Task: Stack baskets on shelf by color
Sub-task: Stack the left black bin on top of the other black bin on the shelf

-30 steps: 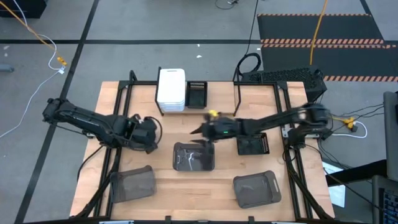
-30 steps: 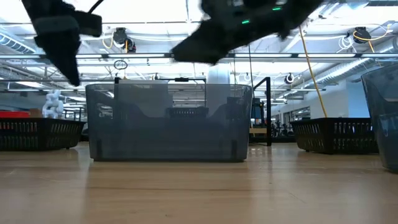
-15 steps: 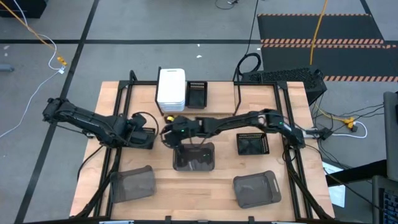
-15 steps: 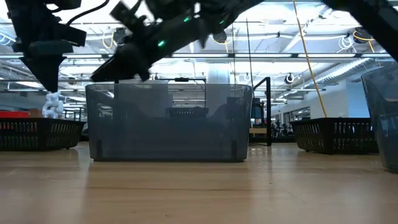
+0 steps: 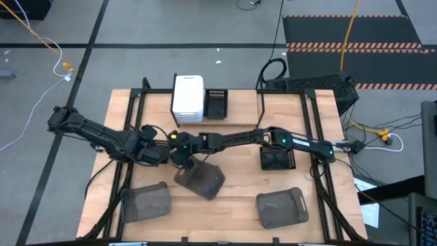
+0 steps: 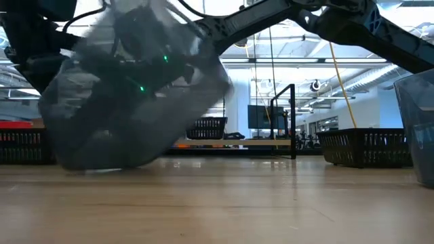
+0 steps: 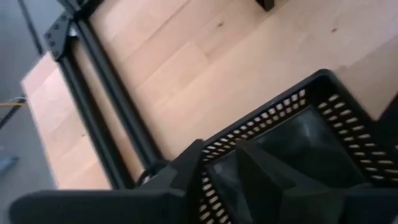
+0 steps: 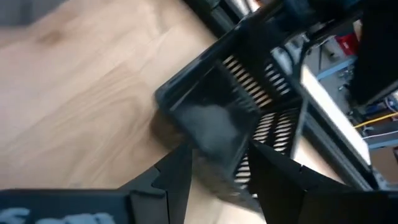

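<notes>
A translucent grey basket sits tipped and turned near the table's middle, its lower edge on the wood. My right gripper has reached far across to the basket's far-left corner and is part open. My left gripper is just to the left of it, closing on a black mesh basket. On the shelf at the far edge stand the stacked white baskets and another black mesh basket. My left gripper is closing on the black mesh basket's side wall, one finger inside and one outside. Whether the basket rests on the table is hidden by the arm. My right gripper is near the grey basket's far-left corner with its two fingers part open, slanting down from the right. The basket is tilted, that corner raised and the opposite lower edge on the table.
Two more grey baskets lie near the near edge. A third black mesh basket sits at the right. Black frame rails run along the table's left and right sides. Bare wood lies between the near baskets.
My right gripper swept from the table's middle toward the left, past the grey basket's far side, and reached its far-left corner. The grey basket, flat and square before, has tipped up, turned about and slid a little toward the left and near edge. My left gripper edged leftward.
</notes>
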Controlling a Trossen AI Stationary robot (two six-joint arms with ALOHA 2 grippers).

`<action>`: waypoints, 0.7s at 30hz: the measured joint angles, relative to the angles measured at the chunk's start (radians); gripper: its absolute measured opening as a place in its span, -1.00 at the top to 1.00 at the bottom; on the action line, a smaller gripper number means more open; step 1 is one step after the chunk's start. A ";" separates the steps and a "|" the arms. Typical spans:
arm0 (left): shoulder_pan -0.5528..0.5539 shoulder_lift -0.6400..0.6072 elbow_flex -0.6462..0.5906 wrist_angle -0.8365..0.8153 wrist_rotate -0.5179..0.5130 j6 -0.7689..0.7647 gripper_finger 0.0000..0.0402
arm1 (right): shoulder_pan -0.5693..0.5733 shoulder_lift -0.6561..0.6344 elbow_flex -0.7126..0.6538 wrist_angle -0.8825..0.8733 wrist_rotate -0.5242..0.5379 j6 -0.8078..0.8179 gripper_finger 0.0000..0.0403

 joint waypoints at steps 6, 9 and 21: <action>0.000 0.000 0.000 0.000 -0.004 0.012 0.66 | 0.000 -0.008 -0.003 -0.089 0.003 0.001 0.25; -0.011 0.000 0.000 0.000 -0.004 0.012 0.71 | 0.007 -0.010 -0.002 -0.178 0.004 0.003 0.25; -0.058 0.000 0.002 -0.001 -0.002 0.006 0.72 | 0.061 -0.061 -0.005 -0.314 0.045 -0.076 0.25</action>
